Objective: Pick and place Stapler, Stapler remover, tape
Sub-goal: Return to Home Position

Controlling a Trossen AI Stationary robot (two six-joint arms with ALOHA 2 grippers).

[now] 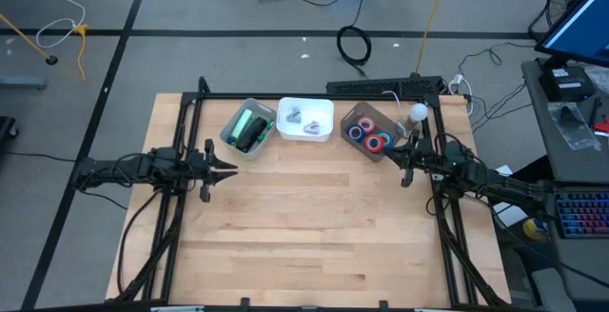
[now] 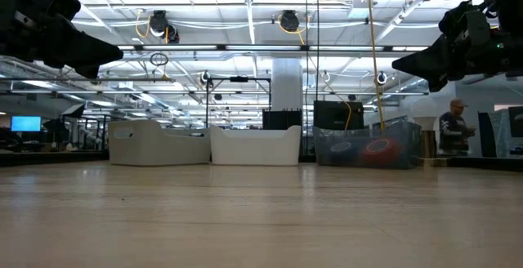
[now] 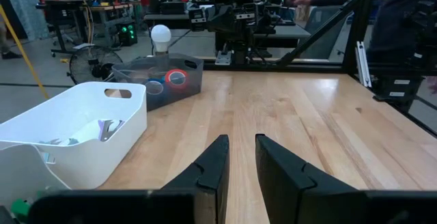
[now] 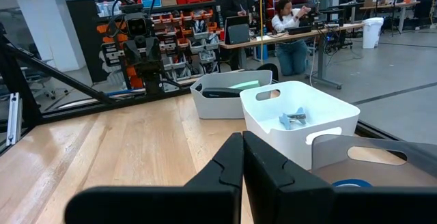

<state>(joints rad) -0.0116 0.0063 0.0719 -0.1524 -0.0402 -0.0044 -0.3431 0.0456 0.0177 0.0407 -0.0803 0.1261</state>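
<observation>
Two dark grippers hover empty over the pale wooden table (image 1: 304, 236), mid-frame in the high view. The left gripper (image 1: 226, 167) is at left, fingers a narrow gap apart. The right gripper (image 1: 403, 166) is at right, fingers pressed together. Beyond, at upper centre, three bins stand in a row: a grey plastic bin (image 1: 226, 133) holding green and black staplers (image 1: 251, 129), a white bin (image 1: 304, 137) holding staple removers (image 1: 312, 126), and a smoky clear bin (image 1: 347, 117) holding blue and red tape rolls (image 1: 373, 136).

Tape rolls (image 1: 370, 135) inside dark bin (image 1: 346, 125)
</observation>
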